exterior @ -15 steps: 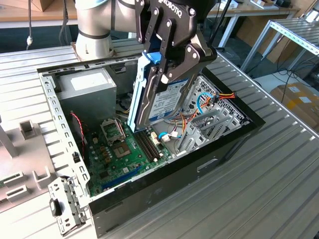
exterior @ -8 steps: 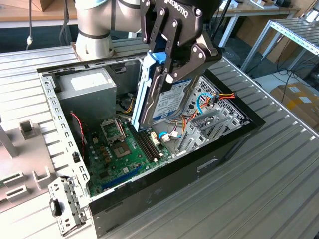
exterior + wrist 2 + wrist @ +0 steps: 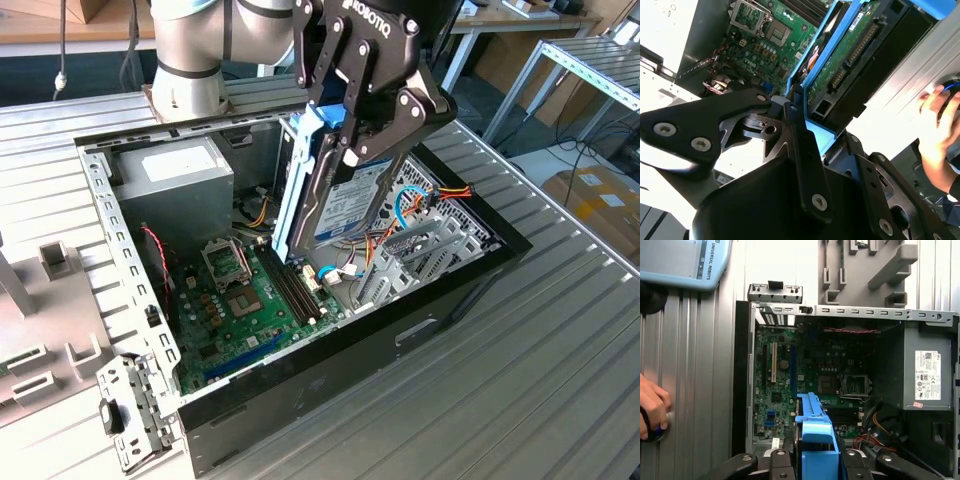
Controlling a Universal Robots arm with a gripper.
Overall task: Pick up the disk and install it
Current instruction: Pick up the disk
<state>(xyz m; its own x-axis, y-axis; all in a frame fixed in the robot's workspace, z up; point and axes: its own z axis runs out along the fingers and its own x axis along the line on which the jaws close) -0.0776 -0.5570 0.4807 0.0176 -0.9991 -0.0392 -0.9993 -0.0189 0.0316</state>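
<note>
Exterior view: my claw (image 3: pixel 368 152) grips the disk (image 3: pixel 350 205), which hangs nearly upright just under it, above the open computer case (image 3: pixel 400 330). Second wrist view: I see the disk's green circuit board (image 3: pixel 850 50) in a blue carrier (image 3: pixel 830 42) inside the claw. First wrist view: the motherboard (image 3: pixel 805 375) lies beyond the claw.

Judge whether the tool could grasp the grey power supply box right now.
Probably not: the tool is shut on the disk, so it has no free grip, though the power supply box lies uncovered in the case.
</note>
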